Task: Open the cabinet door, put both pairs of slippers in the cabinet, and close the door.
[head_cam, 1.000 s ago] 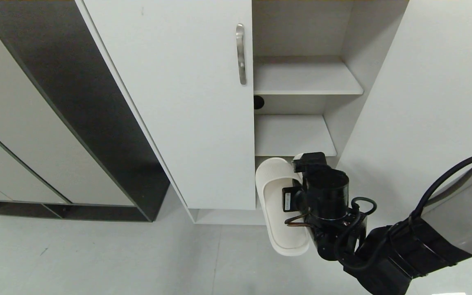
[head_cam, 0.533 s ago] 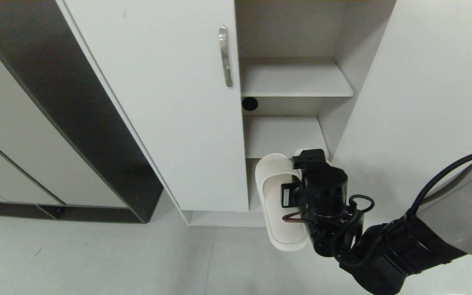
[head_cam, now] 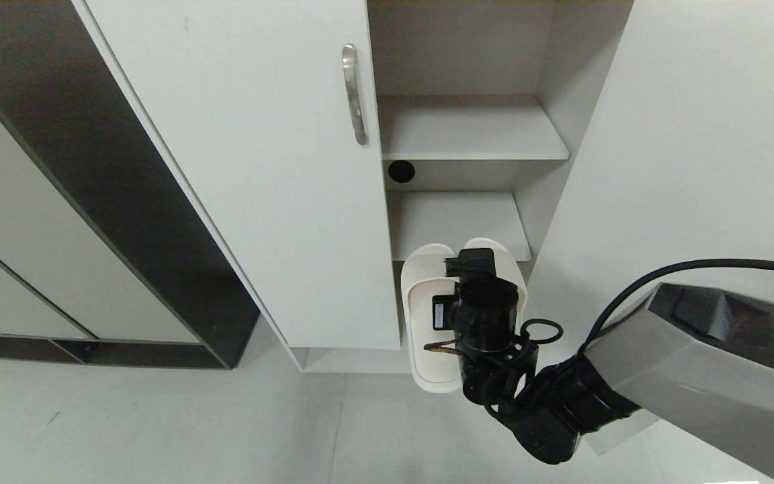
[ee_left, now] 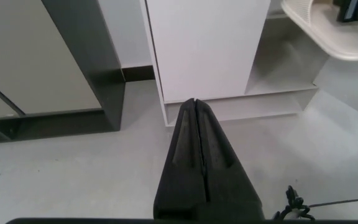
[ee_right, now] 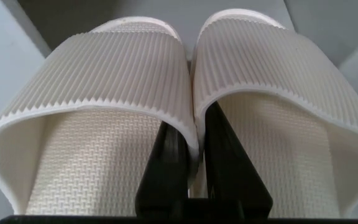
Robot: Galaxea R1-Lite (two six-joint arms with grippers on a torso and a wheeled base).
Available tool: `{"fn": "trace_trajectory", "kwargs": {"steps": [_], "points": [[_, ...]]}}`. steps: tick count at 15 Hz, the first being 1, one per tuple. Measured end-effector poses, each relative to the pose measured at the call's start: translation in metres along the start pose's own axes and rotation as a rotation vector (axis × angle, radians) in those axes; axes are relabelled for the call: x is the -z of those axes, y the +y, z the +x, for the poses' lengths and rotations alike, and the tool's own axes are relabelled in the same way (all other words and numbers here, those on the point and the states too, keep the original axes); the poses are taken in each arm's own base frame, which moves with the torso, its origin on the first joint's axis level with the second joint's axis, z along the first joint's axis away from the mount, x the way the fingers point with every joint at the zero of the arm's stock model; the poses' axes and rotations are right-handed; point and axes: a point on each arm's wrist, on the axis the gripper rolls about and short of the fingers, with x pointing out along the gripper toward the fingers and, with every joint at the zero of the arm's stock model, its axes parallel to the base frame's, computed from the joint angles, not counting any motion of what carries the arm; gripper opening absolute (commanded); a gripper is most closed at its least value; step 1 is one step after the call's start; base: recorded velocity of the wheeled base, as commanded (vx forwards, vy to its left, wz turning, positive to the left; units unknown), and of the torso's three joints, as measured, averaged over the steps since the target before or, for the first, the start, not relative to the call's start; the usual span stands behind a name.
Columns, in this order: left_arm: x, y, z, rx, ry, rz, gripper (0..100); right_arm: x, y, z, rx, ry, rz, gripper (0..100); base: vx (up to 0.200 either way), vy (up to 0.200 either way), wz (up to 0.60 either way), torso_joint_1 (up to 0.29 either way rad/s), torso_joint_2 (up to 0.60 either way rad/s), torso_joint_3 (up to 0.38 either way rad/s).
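A pair of white ribbed slippers [head_cam: 422, 316] hangs at the mouth of the cabinet's lowest compartment, toes pointing inward just under the lower shelf [head_cam: 457, 222]. My right gripper [head_cam: 473, 263] is shut on them; in the right wrist view its fingers [ee_right: 173, 155] pinch the two inner side walls of the slippers [ee_right: 117, 81] together. The cabinet's right door [head_cam: 682, 134] stands open, while the left door [head_cam: 259, 168] with its metal handle [head_cam: 353, 94] is closed. My left gripper [ee_left: 195, 124] is shut and empty, low over the floor in front of the closed door.
A dark-framed unit [head_cam: 91, 168] stands to the left of the cabinet. Two bare white shelves, one being the upper shelf [head_cam: 467, 131], sit inside, with a round hole [head_cam: 401, 171] in the back panel. Grey floor [head_cam: 158, 417] lies open in front.
The head view has shifted, so the cabinet sits further left. My right arm has carried the slippers a little further toward the cabinet and turned, so both slippers now show.
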Motion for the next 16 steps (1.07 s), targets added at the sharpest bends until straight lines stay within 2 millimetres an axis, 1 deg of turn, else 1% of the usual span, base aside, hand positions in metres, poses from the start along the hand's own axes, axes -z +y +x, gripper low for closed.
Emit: {"fn": "trace_trajectory", "kwargs": {"steps": [1,3,5,12,16], "points": [[0.0,0.0,0.0,0.0,0.0,-0.001,0,0.002,0.0,0.005,-0.016,-0.024,0.003,0,0.0,0.0,0.0,0.0,0.0,0.0],[0.0,0.0,0.0,0.0,0.0,-0.001,0,0.008,0.001,0.009,-0.039,-0.032,-0.012,0,0.0,0.0,0.0,0.0,0.0,0.0],[0.0,0.0,0.0,0.0,0.0,-0.001,0,0.011,-0.005,0.014,-0.02,-0.026,-0.021,0,0.0,0.0,0.0,0.0,0.0,0.0],[0.0,0.0,0.0,0.0,0.0,-0.001,0,0.017,-0.011,0.014,-0.013,0.001,-0.042,0,0.0,0.0,0.0,0.0,0.0,0.0],[0.0,0.0,0.0,0.0,0.0,-0.002,0,0.019,-0.012,0.014,-0.01,0.006,-0.045,0,0.2,0.0,0.0,-0.001,0.0,0.004]]}}
